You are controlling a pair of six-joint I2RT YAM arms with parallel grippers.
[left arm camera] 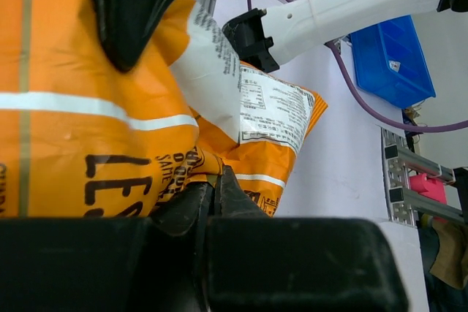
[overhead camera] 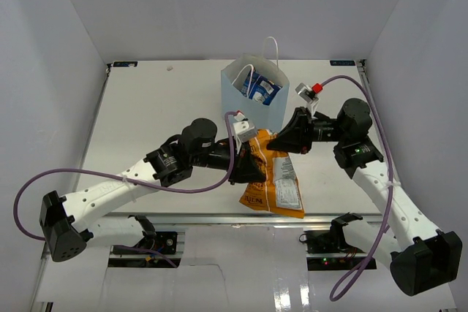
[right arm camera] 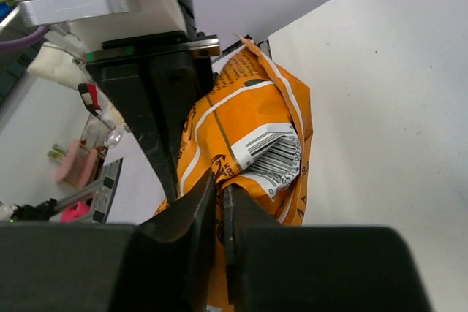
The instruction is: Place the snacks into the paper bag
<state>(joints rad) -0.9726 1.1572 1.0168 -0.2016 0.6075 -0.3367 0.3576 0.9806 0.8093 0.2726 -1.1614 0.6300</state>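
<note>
Looking top-down: both arms reach inward and meet mid-table just in front of the paper bag (overhead camera: 248, 111). The left gripper (overhead camera: 247, 162) comes in from the left and the right gripper (overhead camera: 281, 142) from the right. The left one is about halfway down the left side and the right one at the upper end of the orange chip bag (overhead camera: 281, 184), which is outside the paper bag, its lower end toward the near table (overhead camera: 146, 107) edge. Blue-white packets (overhead camera: 262, 90) sit inside the paper bag.

Left wrist: own jaws are nearly closed, pinching a fold of the chip bag (left arm camera: 66, 107). The right gripper's black finger (left arm camera: 135, 20) presses the bag from above.

Right wrist: own jaws are down to a thin slit, clamped on the chip bag's (right arm camera: 248, 129) edge, with the left gripper (right arm camera: 157, 107) directly opposite.
</note>
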